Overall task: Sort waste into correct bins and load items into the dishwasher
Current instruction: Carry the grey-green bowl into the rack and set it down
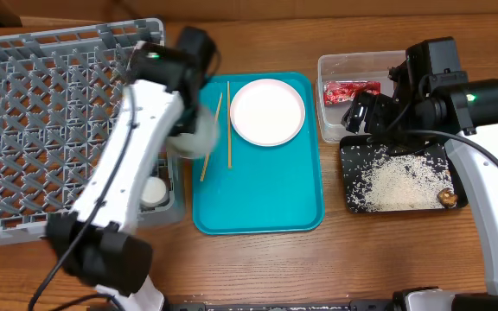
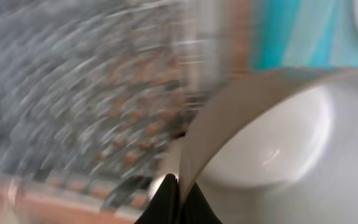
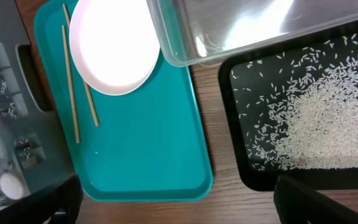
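One square grey lattice dish rack [image 1: 50,112] far left, small cup [image 1: 154,192] in its near-right corner. Next, left gripper [image 2: 178,186] pinched shut on the rim of a pale glossy bowl [image 2: 272,143], above the rack's right edge (wrist view badly smeared, tilt unreadable). On the teal tray [image 1: 266,190]: two thin wooden chopsticks [image 1: 228,121], long axes near-to-far, one slanted; round plate [image 1: 267,111] flat beside them. Then clear tub [image 1: 335,69] with crumpled red wrapper [image 1: 351,91]; right gripper [image 1: 359,115] spread wide, holding nothing, over the black tray [image 1: 346,181] of scattered rice [image 1: 400,181], brown lump [image 1: 447,198] at its right.
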{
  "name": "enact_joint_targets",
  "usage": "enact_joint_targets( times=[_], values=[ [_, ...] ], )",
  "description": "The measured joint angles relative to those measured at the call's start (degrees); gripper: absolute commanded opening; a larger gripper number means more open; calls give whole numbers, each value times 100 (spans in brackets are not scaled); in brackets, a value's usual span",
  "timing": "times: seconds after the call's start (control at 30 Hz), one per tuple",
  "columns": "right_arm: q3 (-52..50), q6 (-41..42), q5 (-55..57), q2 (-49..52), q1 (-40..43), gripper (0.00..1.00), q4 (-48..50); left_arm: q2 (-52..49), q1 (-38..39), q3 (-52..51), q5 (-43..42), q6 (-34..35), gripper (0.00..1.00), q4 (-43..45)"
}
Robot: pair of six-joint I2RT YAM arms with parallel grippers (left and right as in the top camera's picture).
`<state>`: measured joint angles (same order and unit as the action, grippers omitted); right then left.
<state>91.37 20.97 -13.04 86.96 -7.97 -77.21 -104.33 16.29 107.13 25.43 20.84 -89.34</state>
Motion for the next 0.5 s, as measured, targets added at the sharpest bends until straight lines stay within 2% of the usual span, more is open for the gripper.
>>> enact_joint_targets(
  times=[0.1, 0.23, 0.3, 0.5],
  values=[
    [0, 2, -2, 0, 0, 100, 0, 212, -501, 9, 1130, 1397, 4, -435],
    [0, 0, 0, 0, 0, 100, 0, 201, -922, -28, 2608, 2931, 4, -483],
    [0, 0, 0, 0, 0, 100, 2, 129, -933, -120, 3112, 3342, 4, -551],
    [0, -2, 2, 0, 0, 100, 4, -356, -933, -334, 3849, 3753, 4, -448]
  ],
)
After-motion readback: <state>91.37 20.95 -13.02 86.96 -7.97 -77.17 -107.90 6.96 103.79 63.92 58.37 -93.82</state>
